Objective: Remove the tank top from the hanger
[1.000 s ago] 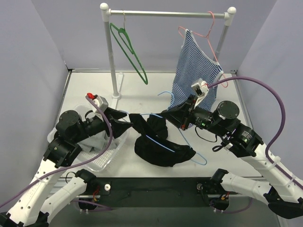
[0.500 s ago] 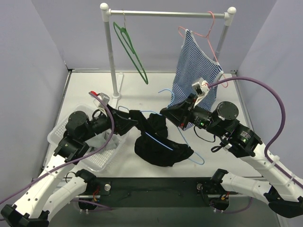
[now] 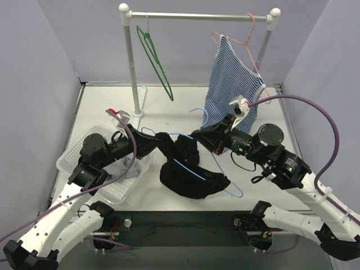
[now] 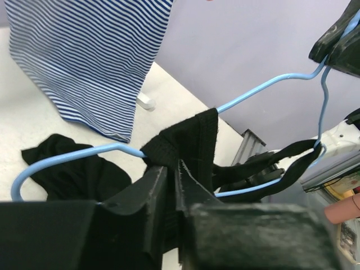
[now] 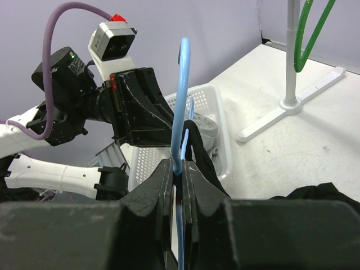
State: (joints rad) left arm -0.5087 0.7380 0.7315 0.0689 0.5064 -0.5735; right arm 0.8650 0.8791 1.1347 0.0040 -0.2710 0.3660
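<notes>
A black tank top [image 3: 191,177] hangs over the table, threaded on a light blue hanger [image 3: 185,167]. My left gripper [image 3: 159,142] is shut on a black strap [image 4: 188,138] of the tank top where it wraps the hanger's wire [image 4: 264,84]; in the left wrist view its tips [image 4: 171,164] pinch the fabric. My right gripper [image 3: 197,135] is shut on the blue hanger [image 5: 183,95] just below its hook, with its tips [image 5: 180,164] on the wire. A black strap [image 5: 197,140] hangs beside the right jaws.
A striped blue-and-white tank top [image 3: 230,90] hangs on a pink hanger [image 3: 247,34] at the right of the rail. A green hanger [image 3: 153,59] hangs at the left by the stand's post [image 3: 132,67]. A white basket [image 3: 118,180] with grey cloth sits under my left arm.
My left gripper moved a little at the tank top's strap and closed on it. The right gripper kept its hold on the hanger, nearly still.
</notes>
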